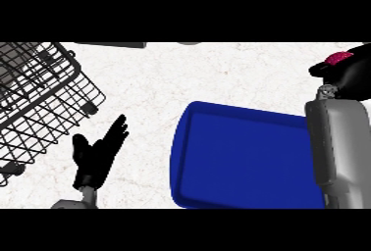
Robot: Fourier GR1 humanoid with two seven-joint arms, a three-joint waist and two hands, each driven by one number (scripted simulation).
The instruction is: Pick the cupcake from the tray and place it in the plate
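Note:
A blue tray [246,162] lies on the white counter right of the middle, and its inside shows bare. My right hand [349,73] is raised beyond the tray's far right corner, at the view's right edge. Its black fingers curl round the cupcake [338,58], of which only a magenta top shows. The grey right forearm [337,147] covers the tray's right side. My left hand [98,154] rests open on the counter left of the tray, fingers pointing away from me. I cannot make out a plate.
A black wire basket [39,103] fills the left side, close to the left hand's fingertips. Two grey slivers [112,44] [190,43] peek in at the counter's far edge. White counter [203,73] lies beyond the tray.

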